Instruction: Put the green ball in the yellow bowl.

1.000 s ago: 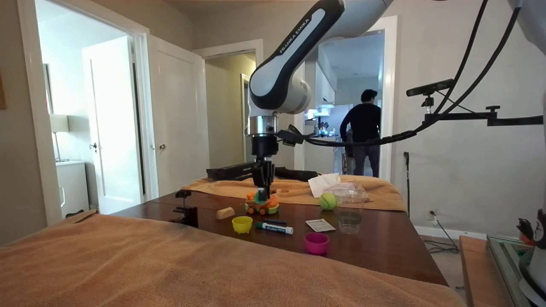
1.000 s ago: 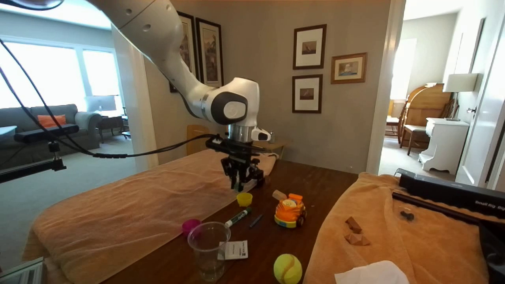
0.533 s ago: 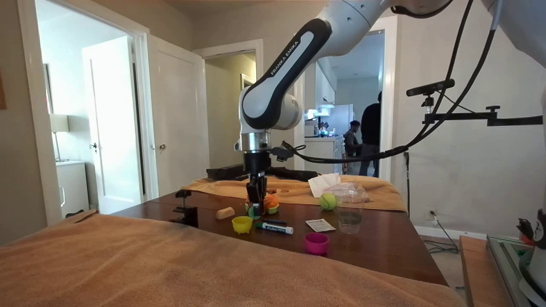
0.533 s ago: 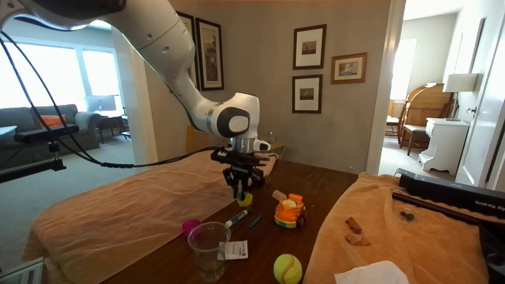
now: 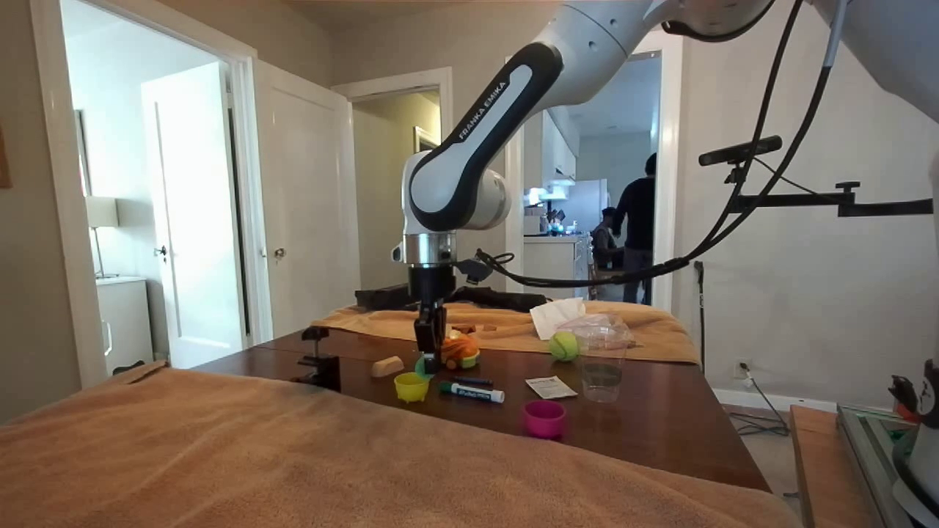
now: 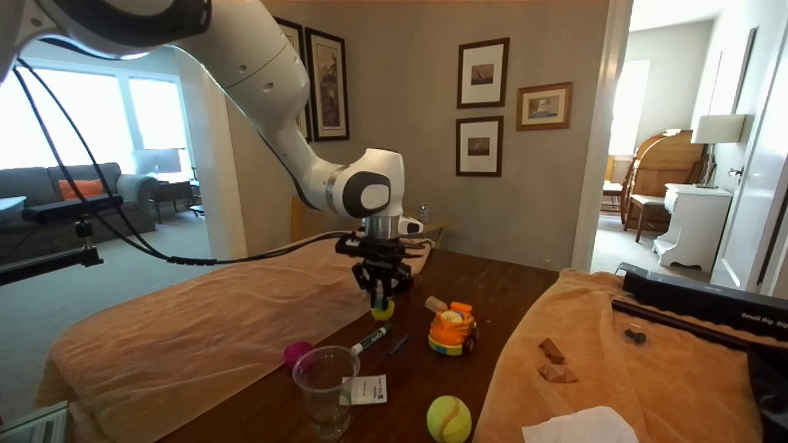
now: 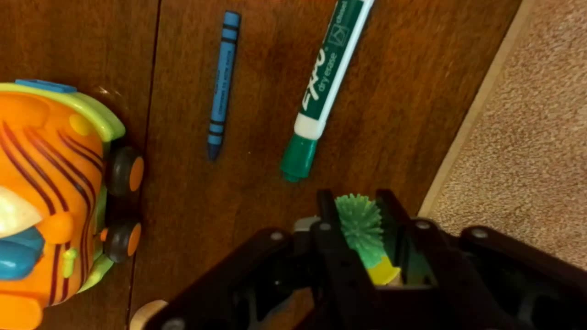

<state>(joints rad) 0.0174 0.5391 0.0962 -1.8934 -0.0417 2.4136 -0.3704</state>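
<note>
Claw (image 7: 357, 201): pinching the green ball (image 7: 361, 227).
Yellow bowl (image 5: 411, 389): now slid slightly toward nine o'clock in an exterior view.
Green ball: at its one o'clock; over or beside, I cannot tell.
Release: lift first; I likely push the bowl.

The ball (image 7: 361, 224) is mint green, the bowl (image 5: 411, 389) yellow, the toy car (image 7: 55, 183) orange with dark stripes.

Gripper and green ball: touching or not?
Touching. The wrist view shows the green ball between the two fingers of the gripper, its spikes against both, no gap visible on either side.
</note>
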